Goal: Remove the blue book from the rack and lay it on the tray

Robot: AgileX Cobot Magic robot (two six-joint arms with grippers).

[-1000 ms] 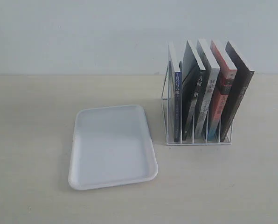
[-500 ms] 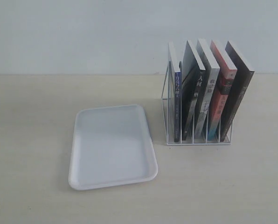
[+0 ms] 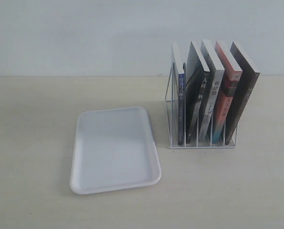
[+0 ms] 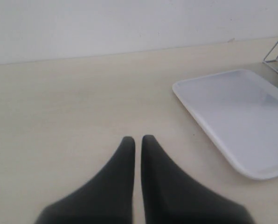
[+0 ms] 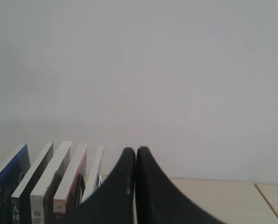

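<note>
The blue book [image 3: 180, 114] stands upright in the leftmost slot of the white wire rack [image 3: 168, 102], blue spine facing the camera. Its blue cover [image 5: 8, 186] also shows in the right wrist view, farthest from my right gripper [image 5: 135, 150], which is shut and empty, raised near the books' top edges. The white tray [image 3: 114, 149] lies flat and empty on the table, left of the rack. In the left wrist view my left gripper [image 4: 138, 139] is shut with nothing in it, low over bare table beside the tray [image 4: 237, 112]. Neither gripper appears in the exterior view.
Several other books fill the rack's remaining slots, among them a red-orange spined book [image 3: 226, 98] and a black-covered book [image 3: 242, 95] at the far right. A plain white wall rises behind the beige table.
</note>
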